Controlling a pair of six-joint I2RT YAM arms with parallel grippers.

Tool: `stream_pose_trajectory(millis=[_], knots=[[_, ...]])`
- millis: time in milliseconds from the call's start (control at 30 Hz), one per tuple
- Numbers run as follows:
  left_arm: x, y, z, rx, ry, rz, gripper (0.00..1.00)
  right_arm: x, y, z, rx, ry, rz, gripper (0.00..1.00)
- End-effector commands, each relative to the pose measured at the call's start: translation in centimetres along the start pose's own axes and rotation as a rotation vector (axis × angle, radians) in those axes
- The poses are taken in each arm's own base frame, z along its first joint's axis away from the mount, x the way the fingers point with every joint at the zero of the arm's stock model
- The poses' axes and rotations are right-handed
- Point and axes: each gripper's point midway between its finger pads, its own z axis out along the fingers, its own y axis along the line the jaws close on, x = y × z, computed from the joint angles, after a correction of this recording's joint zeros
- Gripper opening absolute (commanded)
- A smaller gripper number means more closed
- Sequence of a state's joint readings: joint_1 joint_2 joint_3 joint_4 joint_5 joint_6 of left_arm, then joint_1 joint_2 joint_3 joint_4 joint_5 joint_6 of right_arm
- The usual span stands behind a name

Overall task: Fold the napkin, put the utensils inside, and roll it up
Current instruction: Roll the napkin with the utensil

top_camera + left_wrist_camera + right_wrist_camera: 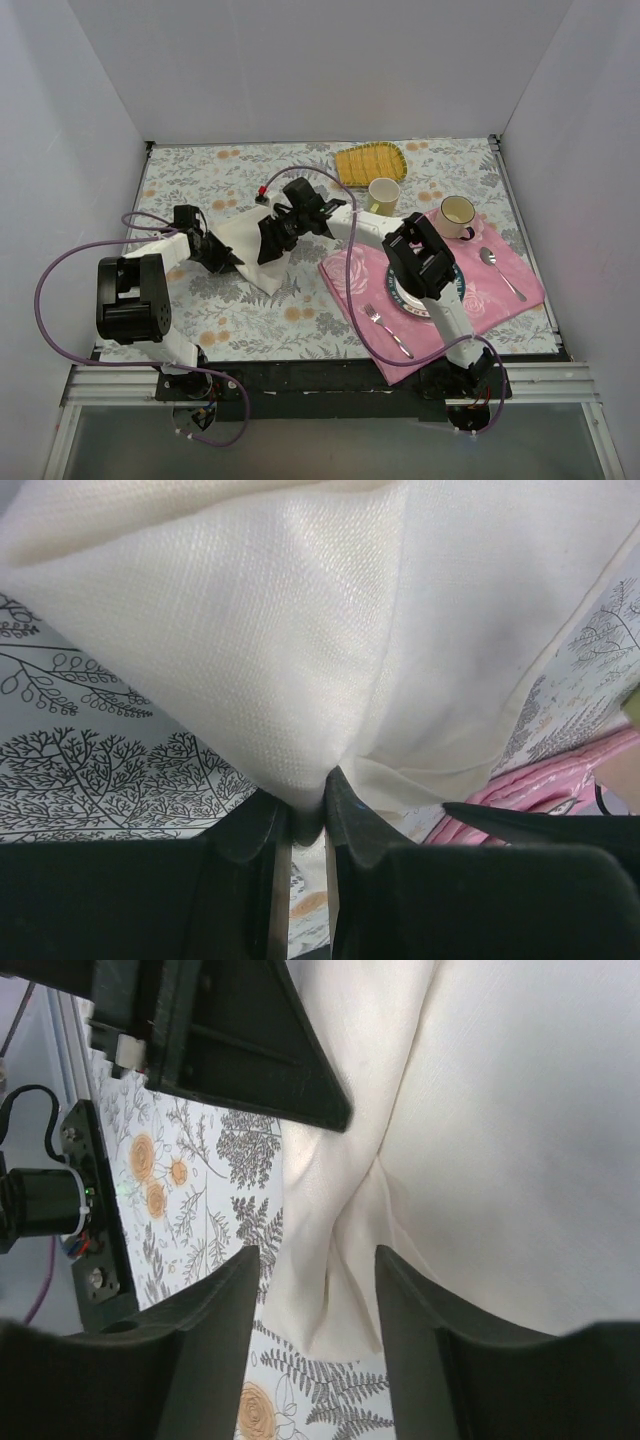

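A silver fork (388, 330) lies on the near part of the pink placemat (480, 297), at the right of the desk (250, 320). Left of the mat, the napkin (238, 235) sits rumpled on the floral cloth, mid-desk. The left gripper (305, 805) has its fingers (262, 825) pressed together on a bunched fold at the napkin's left edge. The right gripper (318, 1255) hangs over the cloth with its fingers (215, 1330) spread apart, creased fabric showing between them. Farther back stand two mugs (384, 194) and a yellow ribbed mat (368, 162).

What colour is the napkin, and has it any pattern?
The napkin is plain cream-white, without pattern; the left wrist view shows it best.
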State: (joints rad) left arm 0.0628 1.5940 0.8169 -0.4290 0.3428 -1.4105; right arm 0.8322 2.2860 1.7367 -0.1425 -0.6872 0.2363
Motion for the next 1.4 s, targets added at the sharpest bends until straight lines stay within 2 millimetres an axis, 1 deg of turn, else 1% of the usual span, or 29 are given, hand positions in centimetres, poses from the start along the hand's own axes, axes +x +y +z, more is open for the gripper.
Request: stream_pose_trajectory(millis=[0,33,67,100,133,200,233,267,300,433,467,533,600,633,667,700,733,767,833,867,933,967,1067,1167,1200,1267,1300,1333,1367], knots=[[0.7,0.6,-0.5,-0.043,0.028,-0.038,0.00,-2.3,1.4,-2.2,0.062,-0.067,-0.235,0.63],[1.0,0.7,-0.6,-0.050,0.043,-0.050,0.00,-2.8,1.8,-2.7,0.069,-0.080,-0.272,0.65],[1.1,0.6,-0.6,-0.046,0.050,-0.058,0.00,-1.9,1.5,-2.7,0.082,-0.069,-0.288,0.69],[1.1,0.3,-0.8,-0.038,0.057,-0.058,0.00,-1.7,1.5,-2.7,0.098,-0.075,-0.304,0.71],[1.1,0.3,-0.9,-0.033,0.059,-0.057,0.00,-2.6,1.6,-2.9,0.105,-0.113,-0.363,0.75],[1.1,0.1,-1.0,-0.028,0.054,-0.048,0.00,-2.5,0.5,-3.0,0.136,-0.108,-0.352,0.75],[1.1,0.1,-1.1,-0.026,0.050,-0.045,0.00,-1.9,-0.3,-2.6,0.145,-0.082,-0.327,0.73],[1.0,-0.1,-1.3,-0.020,0.042,-0.038,0.00,-2.0,-0.9,-2.6,0.161,-0.080,-0.317,0.67],[0.9,-0.1,-1.3,-0.020,0.040,-0.036,0.00,-2.3,-1.0,-2.3,0.167,-0.083,-0.321,0.62],[0.8,-0.2,-1.2,-0.010,0.033,-0.027,0.00,-1.4,-2.7,-1.5,0.192,-0.079,-0.291,0.51],[0.9,0.0,-1.1,-0.011,0.036,-0.025,0.00,-1.7,-3.1,-1.5,0.195,-0.098,-0.262,0.45],[0.8,0.0,-1.0,-0.005,0.035,-0.012,0.00,-1.2,-4.0,-1.3,0.200,-0.107,-0.236,0.40],[0.9,0.1,-0.9,-0.005,0.033,-0.008,0.00,-1.2,-5.0,-1.5,0.227,-0.121,-0.208,0.36],[0.9,0.1,-0.9,-0.005,0.031,-0.003,0.00,-0.5,-5.8,-1.4,0.245,-0.109,-0.187,0.34],[0.7,0.3,-0.8,-0.014,0.023,-0.003,0.00,-0.2,-6.5,-1.7,0.275,-0.110,-0.172,0.33],[0.6,0.4,-0.9,-0.020,0.019,-0.007,0.00,0.2,-6.8,-2.0,0.290,-0.107,-0.144,0.32],[0.6,0.4,-0.9,-0.019,0.016,-0.013,0.00,1.5,-7.4,-2.0,0.306,-0.087,-0.111,0.31],[0.4,0.5,-1.0,-0.017,0.009,-0.029,0.00,2.3,-8.0,-2.2,0.330,-0.078,-0.092,0.31],[0.1,0.6,-1.2,-0.018,-0.012,-0.046,0.00,3.4,-8.1,-2.5,0.348,-0.070,-0.052,0.30],[-0.1,0.7,-1.3,-0.026,-0.023,-0.076,0.00,5.2,-8.9,-2.8,0.378,-0.047,-0.021,0.29],[-0.3,1.2,-1.3,-0.049,-0.044,-0.114,0.00,5.8,-8.7,-3.2,0.394,-0.059,0.007,0.29],[-0.5,1.6,-1.4,-0.058,-0.048,-0.139,0.00,6.7,-8.9,-3.4,0.408,-0.053,0.025,0.29],[-0.6,2.7,-1.3,-0.096,-0.056,-0.220,0.00,7.1,-9.0,-4.0,0.445,-0.044,0.038,0.29],[-0.5,2.9,-1.1,-0.108,-0.049,-0.252,0.00,6.3,-8.6,-4.6,0.466,-0.045,-0.002,0.29],[-0.5,2.8,-1.1,-0.107,-0.045,-0.253,0.00,5.5,-8.2,-4.8,0.465,-0.057,-0.029,0.29],[-0.2,2.7,-1.0,-0.103,-0.030,-0.256,0.00,4.4,-7.4,-4.9,0.459,-0.055,-0.114,0.34],[-0.1,2.9,-0.8,-0.107,-0.020,-0.256,0.00,3.6,-6.9,-5.0,0.456,-0.059,-0.152,0.38],[0.1,3.0,-0.7,-0.114,-0.007,-0.253,0.00,1.7,-6.1,-5.0,0.451,-0.086,-0.205,0.48],[0.1,3.0,-0.7,-0.113,0.000,-0.252,0.00,1.7,-5.5,-4.8,0.462,-0.059,-0.240,0.53]])
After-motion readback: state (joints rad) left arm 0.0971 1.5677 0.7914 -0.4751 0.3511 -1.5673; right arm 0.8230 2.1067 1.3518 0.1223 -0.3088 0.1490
